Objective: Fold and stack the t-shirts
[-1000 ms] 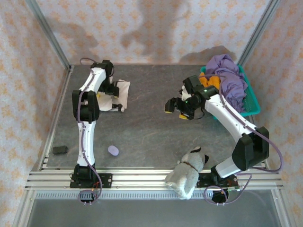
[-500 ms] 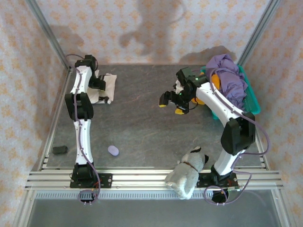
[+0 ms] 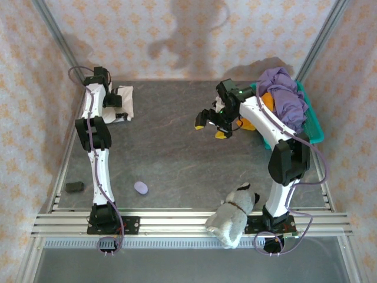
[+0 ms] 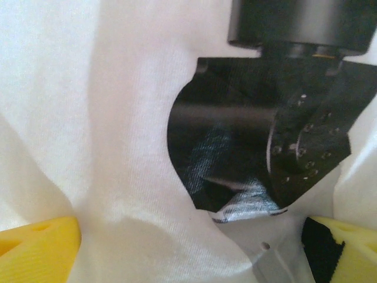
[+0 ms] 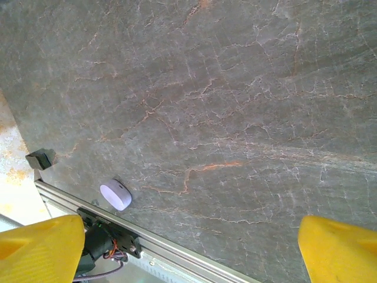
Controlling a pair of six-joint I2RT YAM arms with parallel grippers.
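Observation:
The cream-white t-shirt (image 3: 125, 97) lies bunched in the far left corner of the table. My left gripper (image 3: 116, 106) sits on it, jaws wide open. In the left wrist view the white cloth (image 4: 88, 118) spreads under and between the yellow fingertips (image 4: 35, 247), which do not pinch it. The purple t-shirt (image 3: 288, 100) and the orange one (image 3: 266, 100) are heaped in the teal basket (image 3: 312, 127) at the far right. My right gripper (image 3: 211, 125) hangs open over bare table left of the basket, with nothing between its fingers (image 5: 38, 250).
A grey-white plush toy (image 3: 235, 213) lies at the near edge by the right arm's base. A small lilac disc (image 3: 141, 187) and a small black object (image 3: 74, 187) sit near the front left. Metal frame posts and patterned walls enclose the table.
The left arm has swung toward the far left corner and the cream-white shirt has slid there with it. The right gripper has drifted left and farther back, away from the basket, opening a little wider.

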